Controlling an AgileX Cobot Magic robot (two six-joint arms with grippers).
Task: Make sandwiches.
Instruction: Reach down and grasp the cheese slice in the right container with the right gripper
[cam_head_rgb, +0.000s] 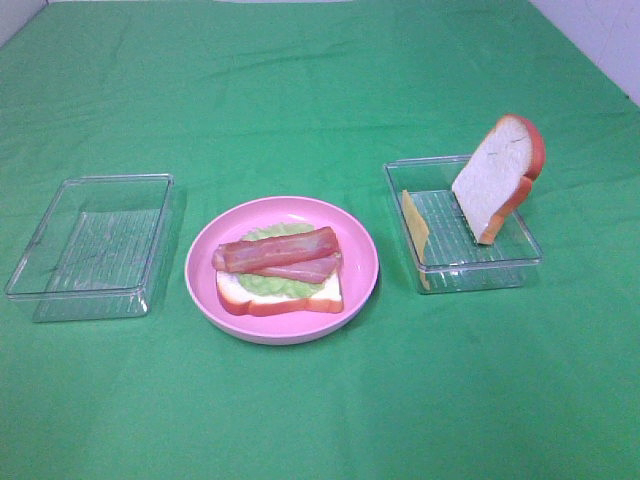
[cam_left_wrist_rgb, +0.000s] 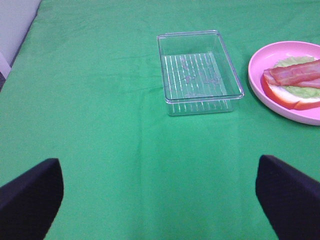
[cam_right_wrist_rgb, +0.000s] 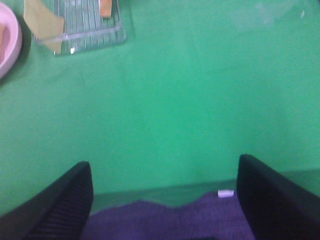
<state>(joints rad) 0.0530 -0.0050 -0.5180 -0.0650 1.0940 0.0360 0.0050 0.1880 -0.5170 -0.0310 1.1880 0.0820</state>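
Only the high camera takes in the whole green worktop (cam_head_rgb: 320, 100). The open-faced sandwich (cam_head_rgb: 280, 275) lies on a pink plate (cam_head_rgb: 360, 260) near the middle, towards the near edge. It is a white slice with an orange-brown crust, with lettuce (cam_head_rgb: 262, 285) on it and two bacon strips (cam_head_rgb: 275, 255) on top. An empty clear box (cam_head_rgb: 90, 300) sits towards the left edge. Towards the right edge a second clear box (cam_head_rgb: 450, 255) holds an upright bread slice (cam_head_rgb: 495, 175), tilted against its far right corner. A yellow cheese slice (cam_head_rgb: 414, 222) leans on that box's wall nearest the plate. Neither arm appears in this view. The left wrist camera adds the left fingers (cam_left_wrist_rgb: 35, 195), spread wide above bare cloth with nothing between them. The empty box and part of the plate lie well ahead of them. The right wrist camera, somewhat blurred, shows the right fingers (cam_right_wrist_rgb: 60, 200) likewise apart and empty, at the worktop's edge. Beyond that edge lies a purple surface (cam_right_wrist_rgb: 165, 220) with a small white object (cam_right_wrist_rgb: 226, 193) on it, neither visible from above. Of the filled box this view catches only a corner, the cheese and a bit of orange crust.
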